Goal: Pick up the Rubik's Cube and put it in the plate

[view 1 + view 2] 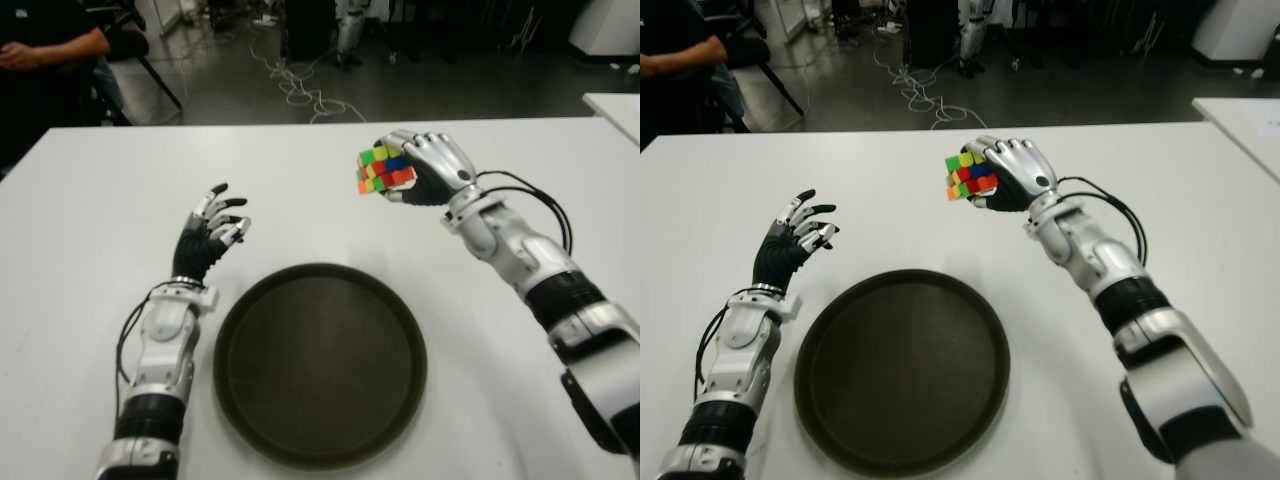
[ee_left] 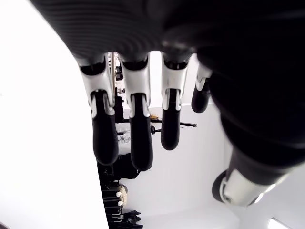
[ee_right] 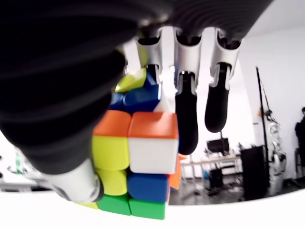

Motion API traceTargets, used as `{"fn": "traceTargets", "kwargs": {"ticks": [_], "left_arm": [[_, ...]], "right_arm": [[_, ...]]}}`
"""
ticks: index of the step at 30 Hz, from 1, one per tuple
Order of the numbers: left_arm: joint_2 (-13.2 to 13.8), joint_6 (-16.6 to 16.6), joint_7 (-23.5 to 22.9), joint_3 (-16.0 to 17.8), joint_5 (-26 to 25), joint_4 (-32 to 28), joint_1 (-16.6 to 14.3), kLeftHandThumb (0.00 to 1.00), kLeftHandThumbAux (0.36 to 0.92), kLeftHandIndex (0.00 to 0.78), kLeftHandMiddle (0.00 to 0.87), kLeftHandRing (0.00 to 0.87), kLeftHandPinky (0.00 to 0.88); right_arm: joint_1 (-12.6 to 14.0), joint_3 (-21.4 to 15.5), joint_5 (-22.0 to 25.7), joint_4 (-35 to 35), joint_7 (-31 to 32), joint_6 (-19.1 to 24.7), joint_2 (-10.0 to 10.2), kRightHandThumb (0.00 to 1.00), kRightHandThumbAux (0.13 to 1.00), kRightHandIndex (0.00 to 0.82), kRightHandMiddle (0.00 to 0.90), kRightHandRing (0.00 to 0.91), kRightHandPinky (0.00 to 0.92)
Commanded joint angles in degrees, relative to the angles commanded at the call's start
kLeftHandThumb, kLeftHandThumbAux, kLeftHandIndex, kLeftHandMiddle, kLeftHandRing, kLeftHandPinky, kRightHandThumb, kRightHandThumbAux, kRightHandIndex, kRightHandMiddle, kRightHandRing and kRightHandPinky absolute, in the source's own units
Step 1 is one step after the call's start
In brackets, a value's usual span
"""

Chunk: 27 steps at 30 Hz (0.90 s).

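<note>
The table (image 1: 90, 180) had a smooth, matt white top, and the round plate (image 1: 320, 365) on it looked like dull dark plastic. The cube (image 1: 385, 168) showed glossy coloured plastic, and both hands (image 1: 212, 235) (image 1: 430, 165) wore shiny silver shells over matt black rubbery fingers (image 2: 106, 138).

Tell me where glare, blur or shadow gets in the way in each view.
Eye views: even light, the Rubik's Cube in the right hand reads clearly and the plate stays dark. Left wrist view: the white table washes out behind the open left hand. Right wrist view: the near palm is a dark blur.
</note>
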Motion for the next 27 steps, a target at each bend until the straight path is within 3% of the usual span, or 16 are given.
{"fn": "traceTargets", "kwargs": {"ticks": [6,11,21,27], "left_arm": [[0.0,0.1,-0.1,0.0,-0.1,-0.1,0.0,0.440,0.690,0.102,0.273,0.383,0.488],[-0.2,0.3,0.2,-0.1,0.0,-0.3,-0.1,0.431,0.689,0.102,0.267,0.377,0.483],[-0.3,0.7,0.2,-0.1,0.0,-0.8,0.1,0.434,0.702,0.103,0.282,0.390,0.496],[-0.2,0.3,0.2,-0.1,0.1,-0.5,-0.1,0.454,0.705,0.107,0.300,0.407,0.513]], "right_arm": [[4.0,-1.5,1.4,-9.5,5.5,0.9,-0.6,0.686,0.737,0.420,0.606,0.622,0.625],[5.5,-1.6,2.4,-13.6,8.9,0.3,-0.1,0.686,0.737,0.420,0.653,0.674,0.689],[9.1,-1.5,8.8,-20.5,18.8,-4.4,-0.6,0.687,0.737,0.419,0.680,0.712,0.726],[10.3,0.0,14.5,-23.6,28.1,-6.1,-0.5,0.687,0.737,0.419,0.690,0.720,0.732]]}}
